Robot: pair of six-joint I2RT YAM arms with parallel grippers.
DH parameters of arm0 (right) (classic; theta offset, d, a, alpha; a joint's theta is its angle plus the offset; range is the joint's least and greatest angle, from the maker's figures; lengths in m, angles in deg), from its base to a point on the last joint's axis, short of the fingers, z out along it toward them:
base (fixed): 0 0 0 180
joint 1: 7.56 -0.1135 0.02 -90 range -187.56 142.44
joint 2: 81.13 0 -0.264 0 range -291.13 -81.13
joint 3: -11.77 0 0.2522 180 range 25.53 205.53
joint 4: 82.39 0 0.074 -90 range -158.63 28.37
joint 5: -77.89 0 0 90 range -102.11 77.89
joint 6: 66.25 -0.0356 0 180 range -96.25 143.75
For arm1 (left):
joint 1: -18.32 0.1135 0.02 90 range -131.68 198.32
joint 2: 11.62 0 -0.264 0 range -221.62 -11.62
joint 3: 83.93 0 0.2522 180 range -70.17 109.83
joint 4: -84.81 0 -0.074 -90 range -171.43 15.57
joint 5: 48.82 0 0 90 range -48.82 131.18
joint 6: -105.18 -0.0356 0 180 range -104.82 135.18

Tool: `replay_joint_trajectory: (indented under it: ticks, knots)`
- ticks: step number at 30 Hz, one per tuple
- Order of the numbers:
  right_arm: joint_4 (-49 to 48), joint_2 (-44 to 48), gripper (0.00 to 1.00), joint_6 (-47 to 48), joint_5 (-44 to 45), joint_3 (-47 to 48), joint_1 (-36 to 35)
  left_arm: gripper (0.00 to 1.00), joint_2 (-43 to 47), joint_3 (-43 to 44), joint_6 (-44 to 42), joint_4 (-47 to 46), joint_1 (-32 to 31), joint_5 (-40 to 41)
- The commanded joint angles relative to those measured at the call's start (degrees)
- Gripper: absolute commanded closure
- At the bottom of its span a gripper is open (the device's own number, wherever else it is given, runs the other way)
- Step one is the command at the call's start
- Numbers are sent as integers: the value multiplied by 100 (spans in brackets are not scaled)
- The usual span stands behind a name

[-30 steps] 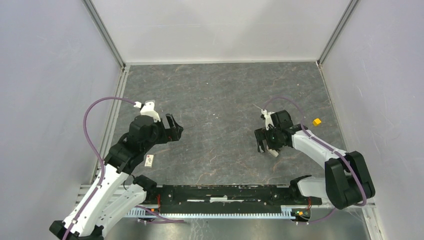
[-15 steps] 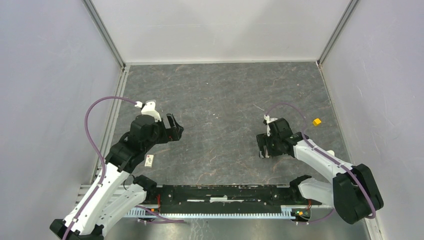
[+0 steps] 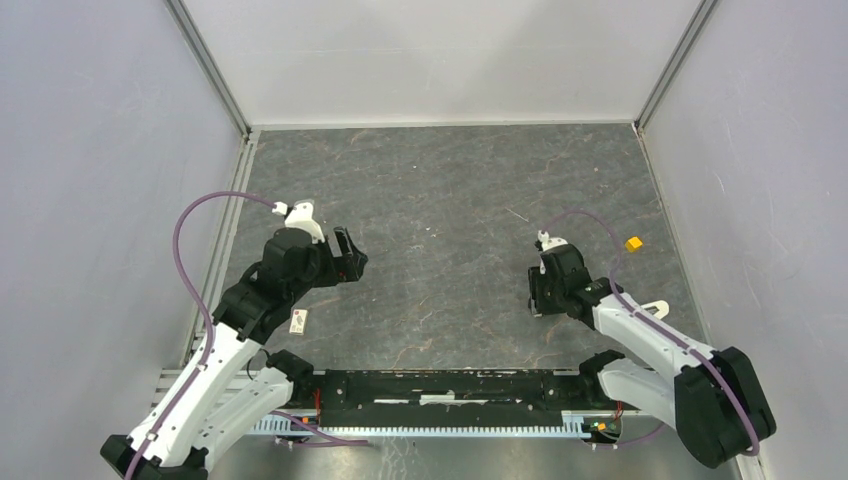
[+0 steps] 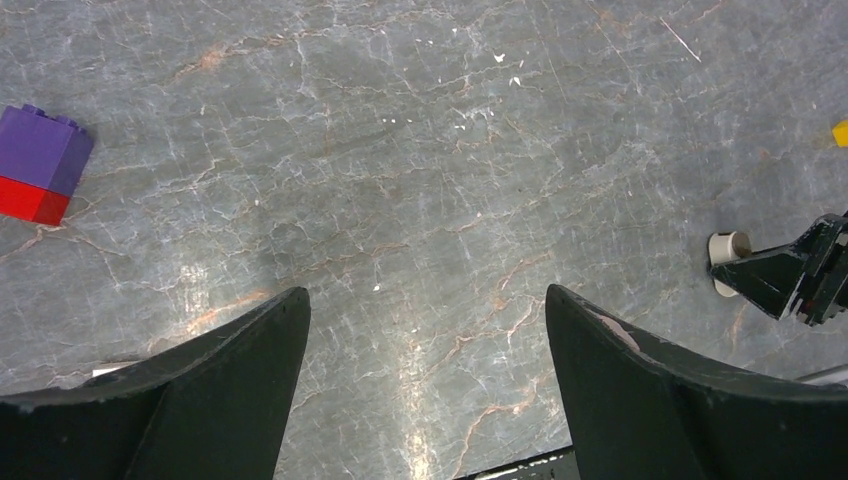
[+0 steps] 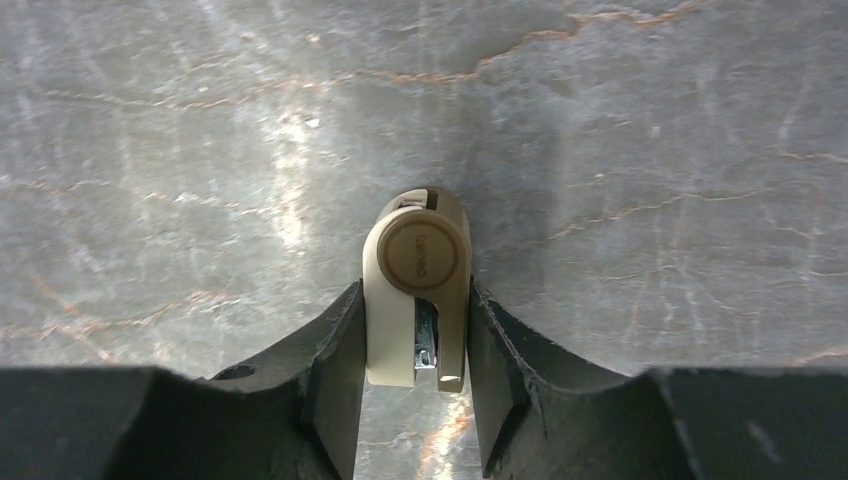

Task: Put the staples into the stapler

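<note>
The stapler (image 5: 416, 300), small and beige, sat between the fingers of the right claw (image 5: 413, 292), which pressed against both its flanks and clamped it. In the right wrist view its long axis ran along the fingers. The rounded end pointed away from the wrist, and the slotted end, with a glint of metal inside, pointed toward the camera. Whether it lay flat or stood tilted could not be told. A round disc on the rounded end bore raised lettering (too small and too turned to read). From above, the right claw (image 3: 541, 298) covered the stapler, right of the middle of the table (image 3: 440, 190) and toward its near edge. The staples (image 3: 298, 320), a flat white box, lay on the near left of the table just beside the left arm, well apart from the stapler. The box's long axis ran roughly near to far with a slight tilt, and its red and dark print could not be read. The left claw (image 4: 425, 295) hung over bare table with its fingers wide apart, holding nothing. A yellow cube (image 3: 633, 243) sat beyond the right claw toward the right wall. In the left wrist view a purple-on-red block (image 4: 40, 165) lay off to the left.
</note>
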Motion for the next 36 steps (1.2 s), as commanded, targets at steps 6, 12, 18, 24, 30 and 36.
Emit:
replay_joint_trajectory:
  ticks: [6, 12, 18, 24, 30, 36]
  knots:
    - [-1310, 864, 60, -394, -883, -354, -280, 13, -275, 5, 322, -354, 21, -630]
    - [-2860, 971, 60, -1170, -1289, -562, -985, 21, -789, -43, 873, -960, 21, -1659]
    - [-3607, 679, 60, -1314, -937, -352, -1983, 24, -1415, 18, 1265, -1477, -5, -2509]
    - [-4393, 422, 60, -1463, -916, -356, -2344, 24, -1758, -288, 1684, -2368, -252, -2842]
    - [-4747, 271, 60, -1465, -532, -127, -2669, 24, -2266, -538, 2278, -3288, -693, -2908]
    - [-4853, 33, 60, -1439, -315, 88, -2817, 24, -2706, -330, 2322, -3560, -1182, -2648]
